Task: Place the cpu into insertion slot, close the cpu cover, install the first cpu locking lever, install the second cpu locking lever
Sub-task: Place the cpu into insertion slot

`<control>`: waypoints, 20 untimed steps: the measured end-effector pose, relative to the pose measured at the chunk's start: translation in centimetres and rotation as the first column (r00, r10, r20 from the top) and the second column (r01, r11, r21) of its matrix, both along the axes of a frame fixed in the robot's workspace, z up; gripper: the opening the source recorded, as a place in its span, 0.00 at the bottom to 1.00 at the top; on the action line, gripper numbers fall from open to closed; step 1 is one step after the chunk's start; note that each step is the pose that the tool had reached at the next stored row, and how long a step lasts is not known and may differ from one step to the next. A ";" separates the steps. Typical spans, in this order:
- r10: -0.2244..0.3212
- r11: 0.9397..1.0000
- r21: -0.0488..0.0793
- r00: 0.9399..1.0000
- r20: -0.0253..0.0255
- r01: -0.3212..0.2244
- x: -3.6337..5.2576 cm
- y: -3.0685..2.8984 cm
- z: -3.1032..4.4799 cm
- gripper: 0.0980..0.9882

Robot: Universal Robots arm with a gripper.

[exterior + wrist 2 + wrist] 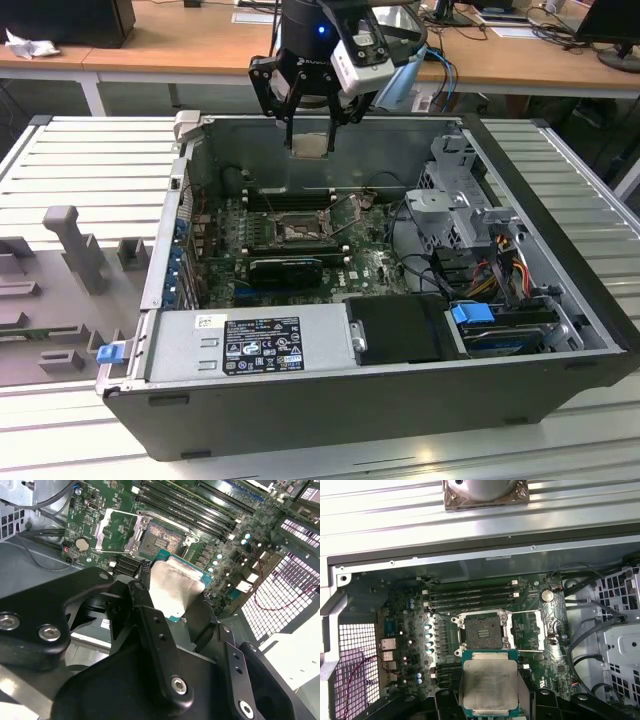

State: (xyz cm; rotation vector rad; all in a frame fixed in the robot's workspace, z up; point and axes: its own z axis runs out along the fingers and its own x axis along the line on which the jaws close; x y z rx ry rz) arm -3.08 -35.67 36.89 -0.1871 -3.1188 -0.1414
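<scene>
First wrist view: the gripper [490, 705], clamped on the cpu [490, 685], hangs over the open computer case [470, 556], the insertion slot [481, 630] empty below the gripper, the cpu cover [542, 625] swung open beside that socket, all four steps seemingly undone.

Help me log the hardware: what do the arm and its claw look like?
The claw is matte black, built of jointed linkage bars fastened with silver screws. The arm's black cylindrical wrist shows a small blue light and carries a silver-white camera box.
</scene>
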 end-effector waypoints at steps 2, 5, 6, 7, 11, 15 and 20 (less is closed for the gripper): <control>-0.003 1.000 0.000 1.000 0.000 0.003 0.00 0.00 0.00 0.48; -0.009 1.000 0.000 1.000 0.000 0.009 0.00 0.00 0.00 0.48; -0.013 1.000 0.000 1.000 0.000 0.013 0.00 0.00 0.00 0.48; -0.017 1.000 0.000 1.000 0.000 0.017 0.00 0.00 0.00 0.48; -0.024 1.000 0.000 1.000 0.000 0.024 0.00 0.00 0.00 0.48; -0.027 1.000 0.000 1.000 0.000 0.027 0.00 0.00 -0.16 0.48; -0.029 1.000 0.000 1.000 -0.001 0.029 0.00 0.00 -0.35 0.48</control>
